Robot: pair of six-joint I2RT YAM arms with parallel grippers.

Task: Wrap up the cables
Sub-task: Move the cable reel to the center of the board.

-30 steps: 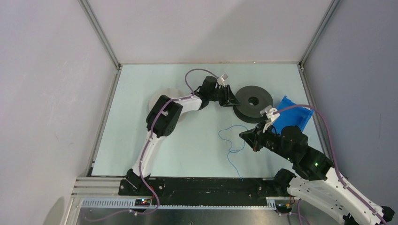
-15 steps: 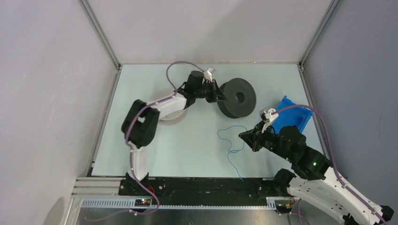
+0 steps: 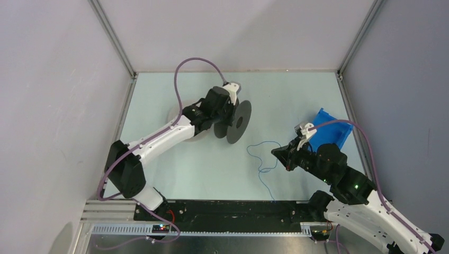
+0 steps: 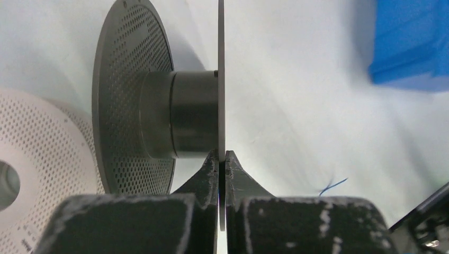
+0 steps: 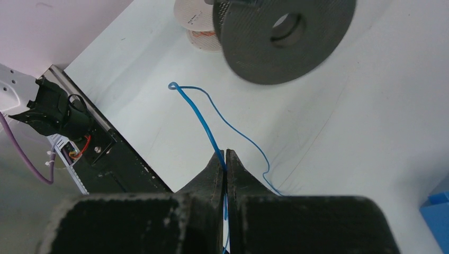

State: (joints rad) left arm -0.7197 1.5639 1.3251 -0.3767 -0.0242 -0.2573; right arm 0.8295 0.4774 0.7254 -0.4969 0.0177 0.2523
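Observation:
My left gripper [image 3: 226,117] [image 4: 222,154] is shut on the thin flange of a dark grey spool [image 3: 244,111] [image 4: 180,114], which it holds up on edge above the table. A thin blue cable [image 3: 262,159] [image 5: 204,119] hangs in loose loops above the table at centre right. One stretch of it is pinched in my right gripper [image 3: 276,152] [image 5: 224,154], which is shut. A white spool [image 4: 32,174] [image 5: 193,18] lies flat beside the dark one, with a reddish cable [image 5: 205,35] on its hub. A short bit of the blue cable [image 4: 333,185] shows in the left wrist view.
A blue bin [image 3: 331,132] [image 4: 410,42] sits at the right side of the table, just behind my right arm. The black base rail [image 3: 222,209] runs along the near edge. Enclosure walls and metal posts close in the table on three sides.
My left gripper has shut on the dark spool's flange, carried it left and tipped it from flat onto its edge. The right gripper has stayed put on the blue cable.

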